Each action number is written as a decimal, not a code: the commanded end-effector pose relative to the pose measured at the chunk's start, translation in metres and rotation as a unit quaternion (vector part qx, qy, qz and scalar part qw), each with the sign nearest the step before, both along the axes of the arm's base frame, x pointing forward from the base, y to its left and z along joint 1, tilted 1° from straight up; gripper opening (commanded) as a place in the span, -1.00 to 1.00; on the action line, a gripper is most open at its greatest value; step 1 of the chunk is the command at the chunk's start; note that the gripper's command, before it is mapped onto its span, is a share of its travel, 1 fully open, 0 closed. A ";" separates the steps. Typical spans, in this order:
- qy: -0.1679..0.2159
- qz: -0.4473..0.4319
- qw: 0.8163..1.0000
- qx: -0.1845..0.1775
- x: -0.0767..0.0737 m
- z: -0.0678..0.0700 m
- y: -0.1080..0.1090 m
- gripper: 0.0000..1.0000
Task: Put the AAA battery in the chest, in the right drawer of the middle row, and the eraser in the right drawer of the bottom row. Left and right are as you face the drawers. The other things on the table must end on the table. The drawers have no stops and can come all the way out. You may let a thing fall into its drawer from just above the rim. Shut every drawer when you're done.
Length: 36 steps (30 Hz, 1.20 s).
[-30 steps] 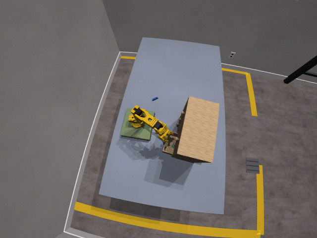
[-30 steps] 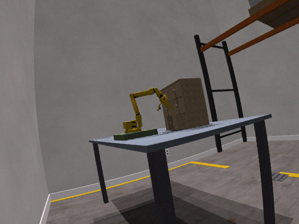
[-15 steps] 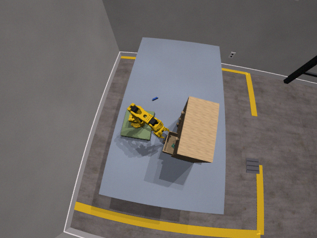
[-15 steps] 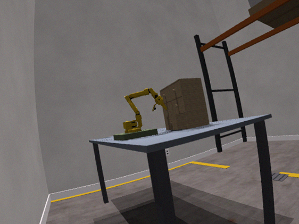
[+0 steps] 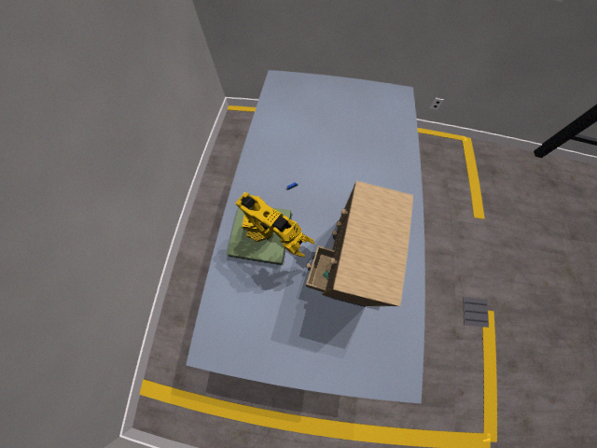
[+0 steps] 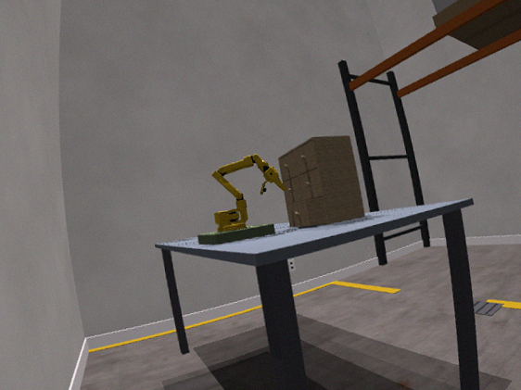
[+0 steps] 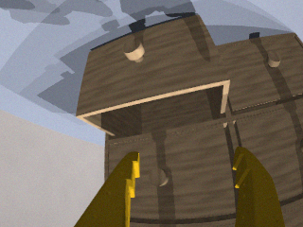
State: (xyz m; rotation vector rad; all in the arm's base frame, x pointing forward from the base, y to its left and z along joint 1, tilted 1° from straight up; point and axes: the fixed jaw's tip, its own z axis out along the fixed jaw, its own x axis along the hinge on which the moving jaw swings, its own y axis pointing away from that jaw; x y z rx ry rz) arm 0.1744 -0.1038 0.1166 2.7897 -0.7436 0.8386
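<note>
The wooden chest [image 5: 376, 241] [image 6: 332, 180] stands on the table with its drawer fronts facing the arm. The right drawer of the bottom row [image 5: 314, 274] [image 7: 158, 96] is pulled out. In the top view a small teal eraser [image 5: 326, 274] lies inside it; the wrist view does not show it. The blue AAA battery [image 5: 291, 185] lies on the table behind the arm, apart from the chest. My gripper [image 5: 302, 245] [image 6: 272, 189] [image 7: 188, 154] is partly open and empty. It hangs just in front of the right middle drawer, whose knob [image 7: 162, 178] shows between the fingers.
The arm stands on a green base mat [image 5: 255, 253] [image 6: 236, 234]. The grey table [image 5: 327, 134] [image 6: 332, 235] extends far behind and in front of the chest. A black rack with orange beams [image 6: 362, 153] stands beyond the table.
</note>
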 end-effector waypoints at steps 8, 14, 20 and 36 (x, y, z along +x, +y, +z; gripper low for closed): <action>-0.044 -0.001 0.999 -0.020 -0.025 -0.001 0.015 -0.37; -0.053 -0.001 0.998 -0.024 -0.029 -0.002 0.017 -0.37; -0.053 -0.001 0.998 -0.024 -0.029 -0.002 0.017 -0.37; -0.079 -0.024 0.994 -0.065 -0.040 -0.032 0.005 -0.44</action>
